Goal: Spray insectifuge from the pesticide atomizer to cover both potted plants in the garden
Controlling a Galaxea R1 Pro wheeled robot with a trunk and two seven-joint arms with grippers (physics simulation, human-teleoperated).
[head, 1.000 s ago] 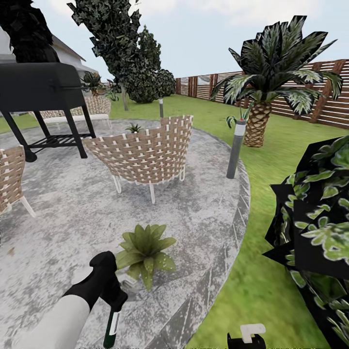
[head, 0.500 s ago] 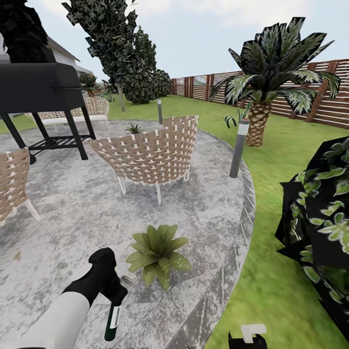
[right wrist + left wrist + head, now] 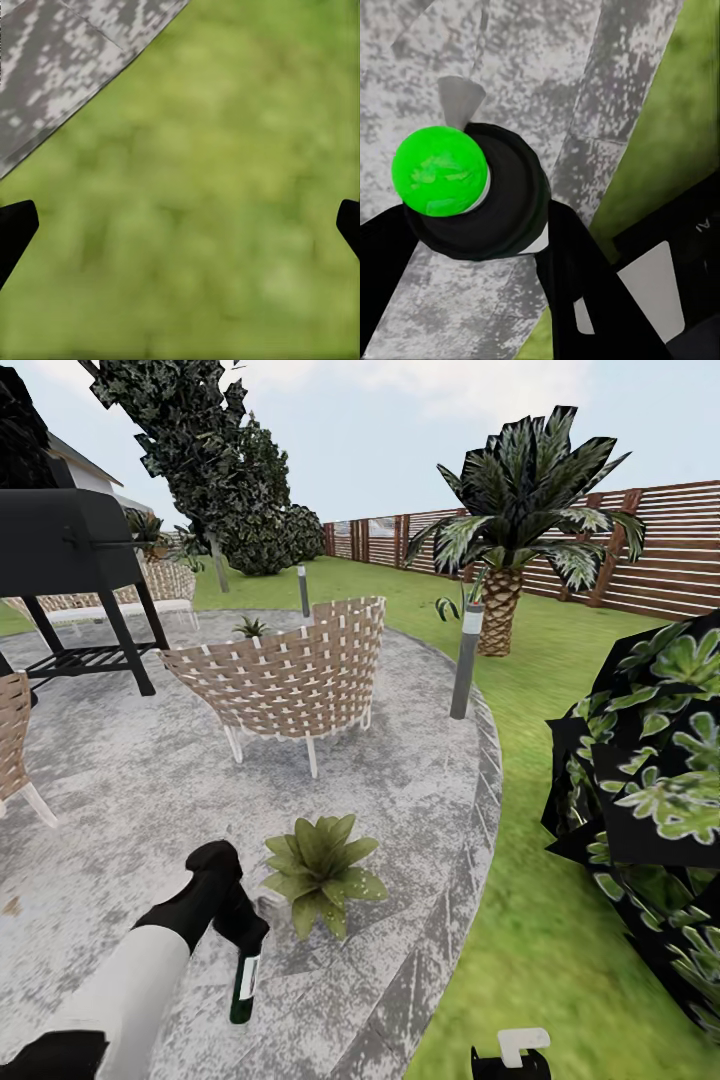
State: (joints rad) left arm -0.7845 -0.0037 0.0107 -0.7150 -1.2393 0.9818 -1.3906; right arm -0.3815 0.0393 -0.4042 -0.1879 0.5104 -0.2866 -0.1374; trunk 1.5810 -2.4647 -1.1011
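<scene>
In the head view my left gripper (image 3: 243,938) is shut on the pesticide atomizer (image 3: 244,986), a slim dark bottle with a white label that hangs downward over the stone patio (image 3: 130,800). One potted plant (image 3: 320,868), a low green rosette, sits just right of and beyond the bottle, close to it but apart. The second potted plant (image 3: 250,627) is small and far off behind the wicker chair. The left wrist view looks along the atomizer (image 3: 439,171) at its bright green top, with black fingers (image 3: 577,281) on either side. My right gripper (image 3: 180,225) is open above the lawn.
A wicker chair (image 3: 290,680) stands mid-patio, a black grill (image 3: 70,550) at the left, another chair (image 3: 12,740) at the left edge. A grey bollard (image 3: 465,660) marks the patio rim. A big dark bush (image 3: 650,800) crowds the right; a palm (image 3: 500,590) and fence (image 3: 680,550) lie beyond.
The camera has swung, so the whole scene has slid left. My left gripper has lifted the atomizer a little and brought it slightly closer to the near plant.
</scene>
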